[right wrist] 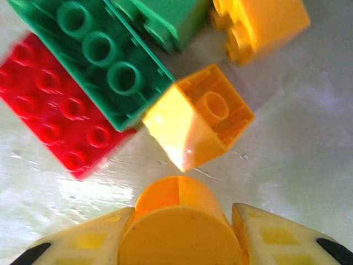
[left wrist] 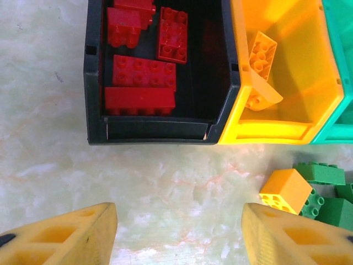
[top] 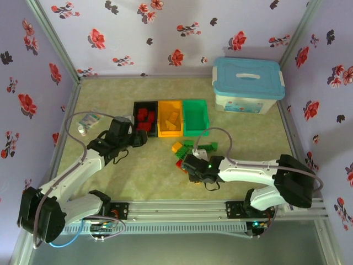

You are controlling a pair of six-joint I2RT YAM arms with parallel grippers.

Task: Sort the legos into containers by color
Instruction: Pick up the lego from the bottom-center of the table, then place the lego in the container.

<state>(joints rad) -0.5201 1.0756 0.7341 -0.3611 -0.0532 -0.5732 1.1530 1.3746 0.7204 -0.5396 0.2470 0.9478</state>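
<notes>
Right tool [right wrist: 182, 214] around smooth, cylindrical yellow-orange lego [right wrist: 179, 240]

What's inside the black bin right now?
Red legos, at least four, lie inside the black bin. Anything under them is covered, and the bin's far end runs out of the left wrist view.

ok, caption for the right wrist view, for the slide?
Right fingers closed on a round orange lego, near a red lego and green lego.
</notes>
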